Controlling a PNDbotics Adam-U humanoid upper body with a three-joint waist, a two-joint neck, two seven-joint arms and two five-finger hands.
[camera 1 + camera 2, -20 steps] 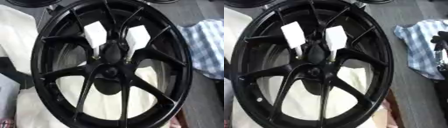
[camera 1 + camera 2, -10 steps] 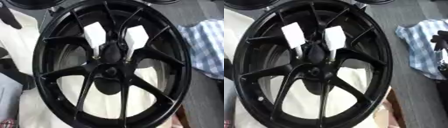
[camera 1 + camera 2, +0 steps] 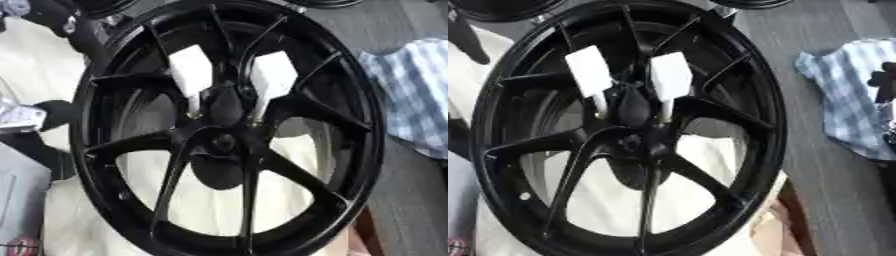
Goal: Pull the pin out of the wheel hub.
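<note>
- While the black wheel (image 3: 229, 130) fills nearly the whole view, it lies flat on a pale sheet (image 3: 52, 75) that shows through the gaps between its spokes; the hub (image 3: 223, 145) sits at the centre where the spokes meet.
- Two white blocks (image 3: 192, 70) stand side by side just above the hub, one on each side of the upper spoke; whether either is the pin, I cannot tell.
- Left hand (image 3: 61, 22): dark, at the upper left corner just outside the rim; how far its fingers are open cannot be made out.
- Right hand (image 3: 883, 80): only a dark shape at the right edge of the right eye view, over a blue checked cloth (image 3: 842, 95); its fingers can't be read; it is well apart from the wheel.
- The cloth lies over the grey floor (image 3: 824, 190), right of the wheel.
</note>
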